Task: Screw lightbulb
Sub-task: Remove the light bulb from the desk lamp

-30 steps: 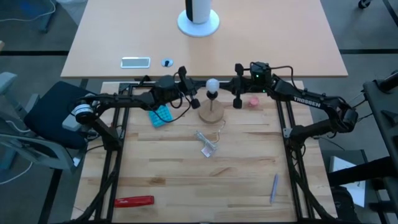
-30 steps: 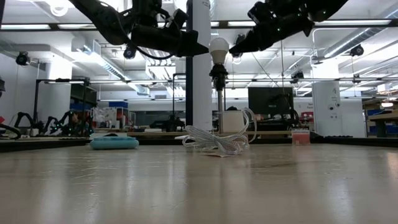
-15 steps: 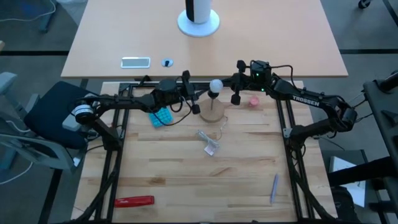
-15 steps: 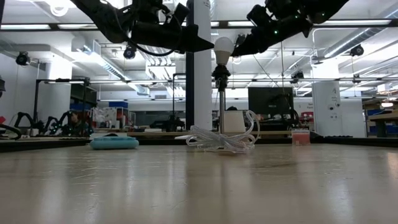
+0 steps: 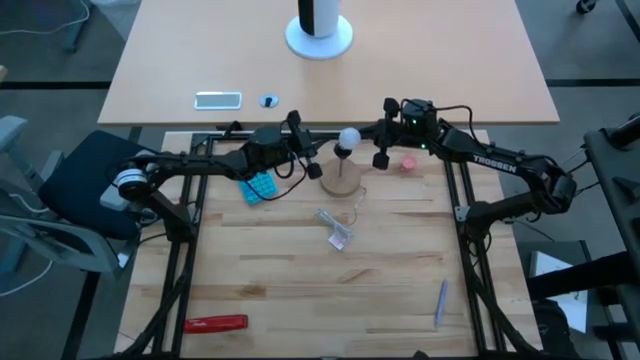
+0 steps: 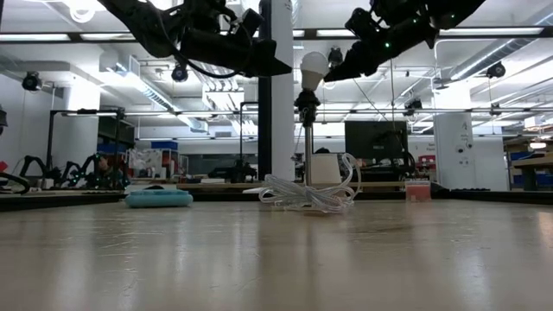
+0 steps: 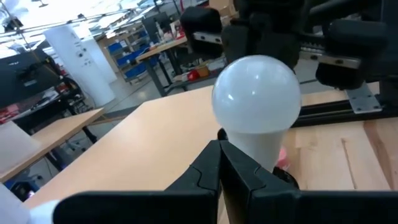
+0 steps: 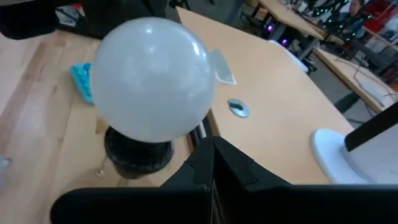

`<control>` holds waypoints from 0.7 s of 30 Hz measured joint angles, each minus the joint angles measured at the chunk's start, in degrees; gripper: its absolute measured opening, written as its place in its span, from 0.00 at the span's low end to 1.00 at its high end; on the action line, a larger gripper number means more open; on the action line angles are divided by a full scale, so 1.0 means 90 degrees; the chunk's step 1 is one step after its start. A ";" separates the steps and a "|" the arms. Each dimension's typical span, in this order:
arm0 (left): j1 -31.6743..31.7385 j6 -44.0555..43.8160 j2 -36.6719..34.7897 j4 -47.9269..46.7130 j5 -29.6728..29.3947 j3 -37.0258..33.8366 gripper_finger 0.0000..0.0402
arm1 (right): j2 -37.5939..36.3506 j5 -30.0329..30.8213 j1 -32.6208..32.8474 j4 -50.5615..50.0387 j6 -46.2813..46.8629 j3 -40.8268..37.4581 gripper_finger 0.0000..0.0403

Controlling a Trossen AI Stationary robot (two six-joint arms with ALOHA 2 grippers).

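Observation:
The white lightbulb sits upright in the dark socket on top of the lamp's thin pole, which stands on the round wooden disc. My left gripper is shut, level with the bulb's neck on its left side, and also shows in its wrist view. My right gripper is shut and stands close to the bulb's right side. In the right wrist view the bulb shows just past that gripper. I cannot tell whether the right gripper touches it. My left gripper's shut fingertips stop a little short of the bulb's neck, just above the socket. They come level from the table's left. The bulb stays in the socket, the lamp standing on its disc.
A white cord lies coiled by the lamp's foot. A clear wrapper, a blue thing and a pink-red round thing lie near. A red tool and a pen lie toward the near edge.
My left gripper is about where it was, close to the bulb. The lamp, with its bulb, disc and cord, has shifted slightly toward the right edge. Both grippers have stayed shut.

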 joint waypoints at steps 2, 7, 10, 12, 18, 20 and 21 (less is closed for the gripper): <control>0.0000 0.0006 -0.0004 -0.0032 -0.0005 0.0000 0.00 | -0.0014 -0.0006 -0.0014 0.0033 -0.0093 -0.0044 0.00; -0.0001 0.0012 -0.0011 -0.0122 -0.0005 0.0000 0.00 | -0.0012 -0.0043 -0.0174 -0.0036 -0.0111 -0.0139 0.00; 0.0000 -0.0028 -0.0011 -0.0268 -0.0005 -0.0001 0.00 | -0.0014 -0.0413 -0.0336 -0.0191 -0.0125 -0.0181 0.00; 0.0001 -0.0073 -0.0011 -0.0285 -0.0005 -0.0002 0.00 | -0.0011 -0.1247 -0.0500 -0.0318 -0.0171 -0.0183 0.00; 0.0011 -0.0131 -0.0004 -0.0368 -0.0005 -0.0002 0.00 | 0.0131 -0.2293 -0.0838 -0.0279 -0.0157 -0.0241 0.03; 0.0016 -0.0131 0.0035 -0.0348 -0.0003 -0.0002 0.00 | 0.0221 -0.2302 -0.0836 -0.0270 -0.0155 -0.0261 0.07; 0.0016 -0.0133 0.0072 -0.0326 -0.0002 -0.0002 0.00 | 0.0286 -0.2311 -0.0819 -0.0171 -0.0150 -0.0261 0.10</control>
